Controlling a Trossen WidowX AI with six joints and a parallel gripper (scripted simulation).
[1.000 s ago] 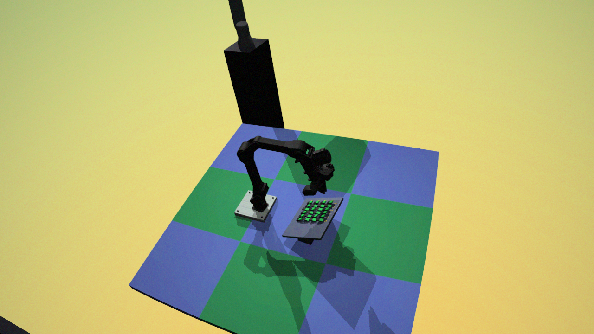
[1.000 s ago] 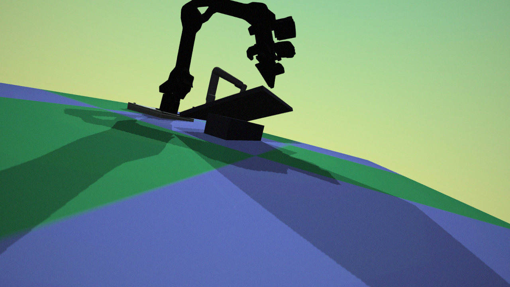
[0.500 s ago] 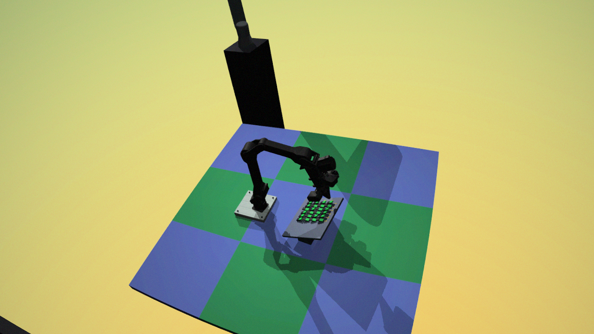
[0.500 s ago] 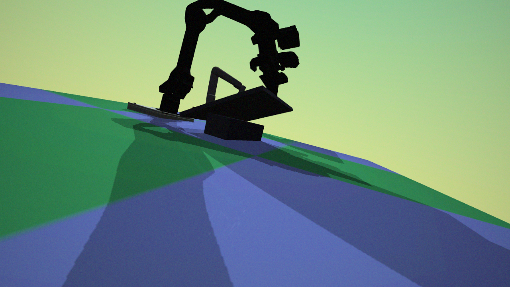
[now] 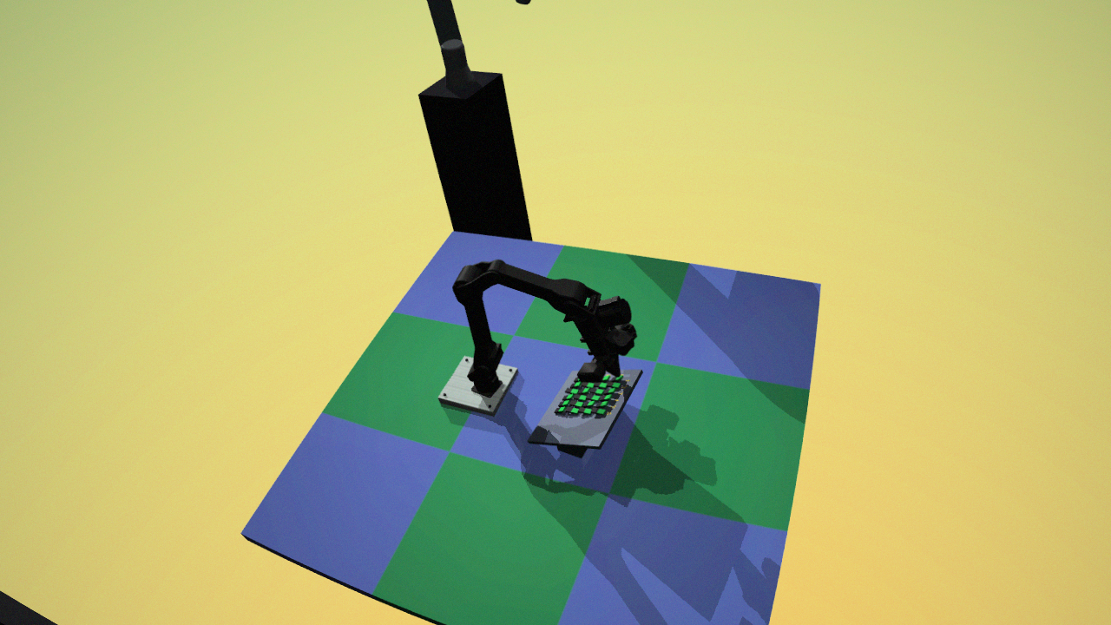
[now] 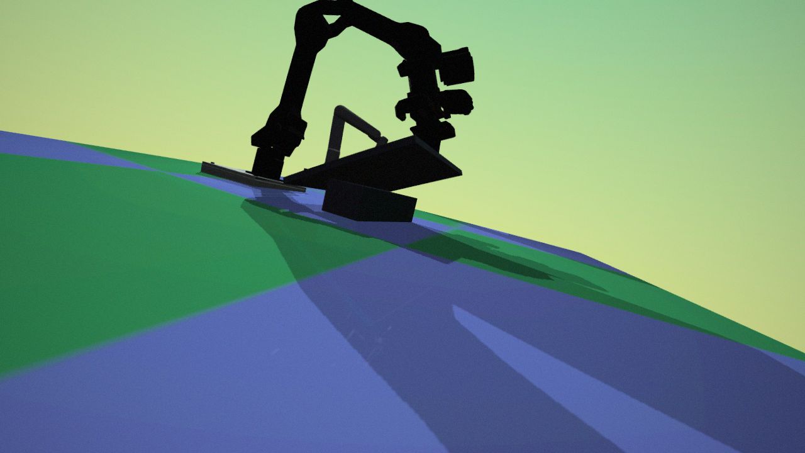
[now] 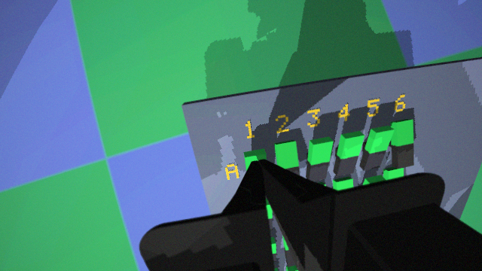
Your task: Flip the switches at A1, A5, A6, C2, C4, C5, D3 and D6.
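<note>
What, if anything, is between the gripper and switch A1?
Nothing visible: the gripper is shut, its tips overlapping switch A1 in the wrist view. Whether they touch it, I can't tell.

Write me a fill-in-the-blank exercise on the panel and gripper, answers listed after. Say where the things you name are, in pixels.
The number printed farthest right on the panel [image 5: 561,429] [image 7: 444,94] in the wrist view is ____. The row letter visible there is ____. The gripper [image 7: 258,166] has its fingertips at the switch in column ____. The lit ends of the row's switches are coloured ____.

6; A; 1; green
</note>
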